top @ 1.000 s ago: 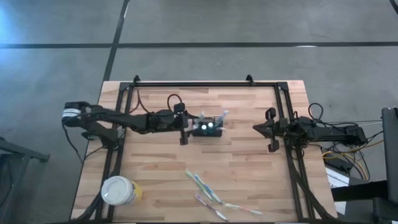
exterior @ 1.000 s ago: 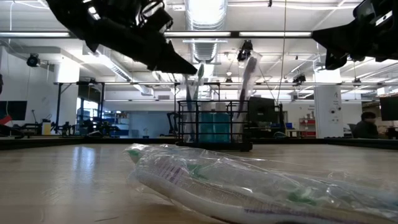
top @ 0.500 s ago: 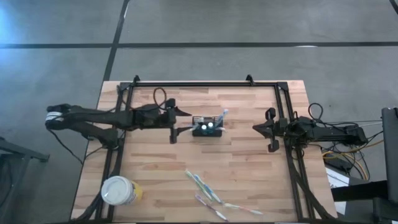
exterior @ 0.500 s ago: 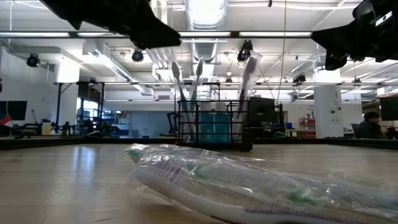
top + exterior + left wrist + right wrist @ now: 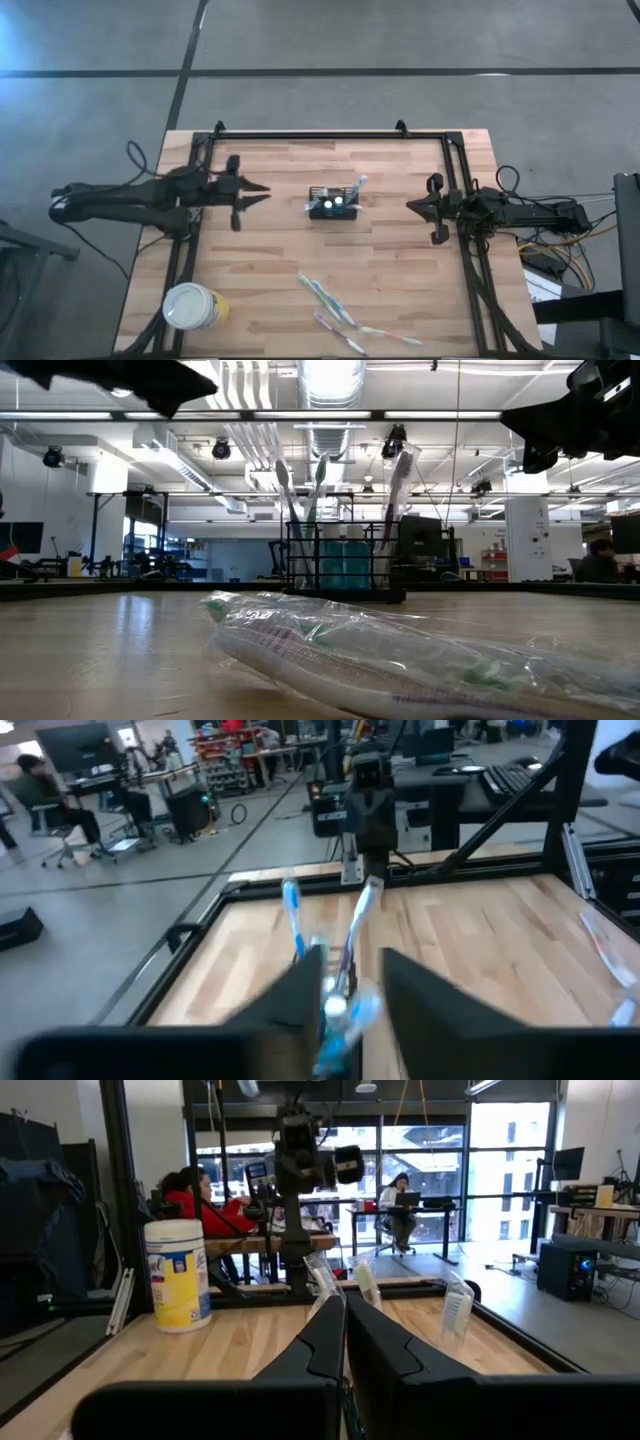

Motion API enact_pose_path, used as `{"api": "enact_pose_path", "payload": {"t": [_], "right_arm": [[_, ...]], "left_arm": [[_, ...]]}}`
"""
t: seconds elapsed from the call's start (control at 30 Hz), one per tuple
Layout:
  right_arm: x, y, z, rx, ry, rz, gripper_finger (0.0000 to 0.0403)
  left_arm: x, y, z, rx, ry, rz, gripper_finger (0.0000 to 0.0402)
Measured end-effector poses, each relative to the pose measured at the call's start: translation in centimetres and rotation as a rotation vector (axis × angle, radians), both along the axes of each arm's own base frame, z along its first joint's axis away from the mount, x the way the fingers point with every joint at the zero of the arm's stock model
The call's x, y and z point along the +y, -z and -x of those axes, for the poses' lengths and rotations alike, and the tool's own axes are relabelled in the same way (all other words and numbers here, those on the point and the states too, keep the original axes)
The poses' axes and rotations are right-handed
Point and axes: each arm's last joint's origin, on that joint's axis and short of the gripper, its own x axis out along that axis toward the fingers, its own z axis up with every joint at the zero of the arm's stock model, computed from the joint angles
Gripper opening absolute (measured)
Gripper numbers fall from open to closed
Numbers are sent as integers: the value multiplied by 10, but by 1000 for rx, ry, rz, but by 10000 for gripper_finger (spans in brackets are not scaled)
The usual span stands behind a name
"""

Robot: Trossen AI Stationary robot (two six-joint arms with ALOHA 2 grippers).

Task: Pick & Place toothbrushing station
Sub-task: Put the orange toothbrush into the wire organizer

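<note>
The left gripper (image 5: 255, 193) is drawing back from the toothbrushing station (image 5: 334, 203), fingers apart and empty, leaving it standing mid-table, while the right gripper (image 5: 420, 208) is waiting pressed together.

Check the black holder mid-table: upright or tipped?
Upright: the toothbrushing station stands flat on the table, toothbrushes pointing up; left gripper apart.

The left gripper (image 5: 352, 988) occupies the foreground, its two dark fingers (image 5: 298, 995) standing apart with a clear gap between them. Beyond that gap, toothbrushes (image 5: 292, 915) rise upright and slightly splayed from the toothbrushing station (image 5: 338, 1005), which is blurred and largely hidden. The station rests on a wooden table (image 5: 470, 930) bordered by a black frame (image 5: 566, 830). A seated person (image 5: 40, 795) appears in the room beyond.
</note>
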Motion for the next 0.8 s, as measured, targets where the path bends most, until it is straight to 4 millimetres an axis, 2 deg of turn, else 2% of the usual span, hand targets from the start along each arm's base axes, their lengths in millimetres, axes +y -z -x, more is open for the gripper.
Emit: {"api": "enact_pose_path", "payload": {"t": [0.07,0.13,0.23,0.37,0.6,0.8], "right_arm": [[0,0,0,-1,0,-2,12],[0,0,0,-1,-1,-6,12],[0,0,0,-6,-1,-7,12],[0,-1,0,-8,-1,-7,12],[0,1,0,13,1,7,12],[0,2,0,19,0,-1,12]], "left_arm": [[-1,13,11,-10,-8,19,32],[-1,28,19,-10,-11,39,13],[-1,53,26,-15,-21,79,12],[-2,75,33,-64,-20,95,5],[-2,98,40,-82,-29,91,4],[-2,110,43,-76,-29,75,3]]}}
